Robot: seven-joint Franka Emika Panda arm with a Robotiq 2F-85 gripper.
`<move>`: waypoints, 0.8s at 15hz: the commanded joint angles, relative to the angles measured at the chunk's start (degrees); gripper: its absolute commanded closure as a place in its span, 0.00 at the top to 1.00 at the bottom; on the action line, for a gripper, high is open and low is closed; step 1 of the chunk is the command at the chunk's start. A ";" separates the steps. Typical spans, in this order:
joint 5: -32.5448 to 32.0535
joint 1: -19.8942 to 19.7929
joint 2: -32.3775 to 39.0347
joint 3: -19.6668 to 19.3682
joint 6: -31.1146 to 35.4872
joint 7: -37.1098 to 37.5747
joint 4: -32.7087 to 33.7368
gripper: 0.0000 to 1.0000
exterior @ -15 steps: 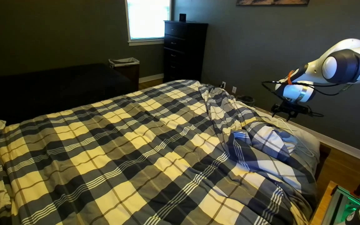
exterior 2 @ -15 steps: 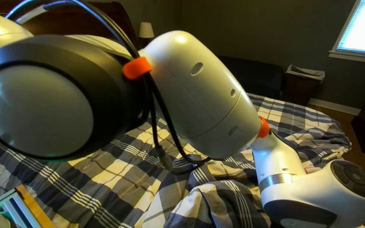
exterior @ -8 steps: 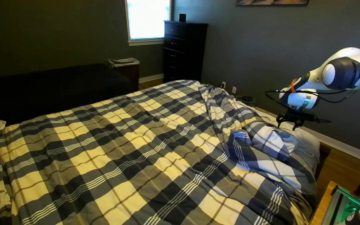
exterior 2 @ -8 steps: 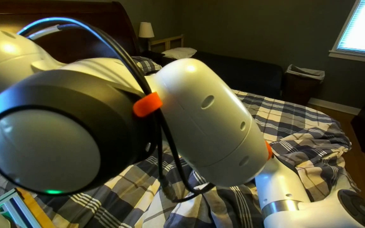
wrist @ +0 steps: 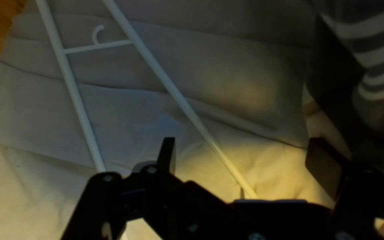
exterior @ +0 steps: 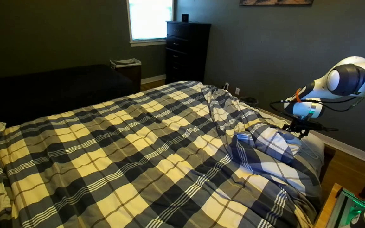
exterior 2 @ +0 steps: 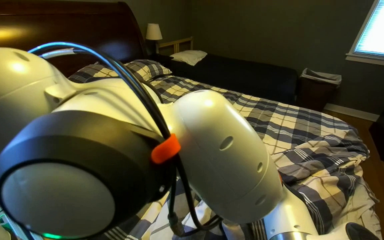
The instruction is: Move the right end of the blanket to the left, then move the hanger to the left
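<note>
"As the wrist view has it along the lower edge, how does the gripper (wrist: 245, 160) stand?"

"Its fingers (wrist: 168, 156) are spread wide, one just below and left of centre, the other at the right. A long bar of the hanger (wrist: 179, 97) slants down and shows in the gap between them; whether anything touches, I can't tell."

"And the rest of the hanger?"

"On the pale sheet (wrist: 18, 116). A second bar runs down the left side until the gripper hides it, and a short crosspiece with a small hook joins the two at upper left."

"Where's the blanket (exterior: 150, 139)?"

"In an exterior view it spreads from the left edge to right of centre, its folds bunched near the gripper at the right. In the wrist view it shows at upper right, dark with pale stripes. In an exterior view the white arm (exterior 2: 232, 160) crosses in front of it, from the left edge to lower right."
</note>
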 commanded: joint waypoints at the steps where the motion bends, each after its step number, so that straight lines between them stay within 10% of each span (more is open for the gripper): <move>1: -1.71 -2.21 2.59 2.03 0.00 -1.71 3.12 0.93; 3: -2.16 -2.36 3.33 1.88 0.44 -1.68 3.96 0.69; 7: -2.81 -2.95 4.63 1.85 0.38 -1.51 5.86 0.96; 9: -3.07 -3.10 5.37 1.91 0.29 -1.59 6.74 0.66; 12: -3.42 -3.17 6.33 1.90 0.06 -1.49 7.77 0.49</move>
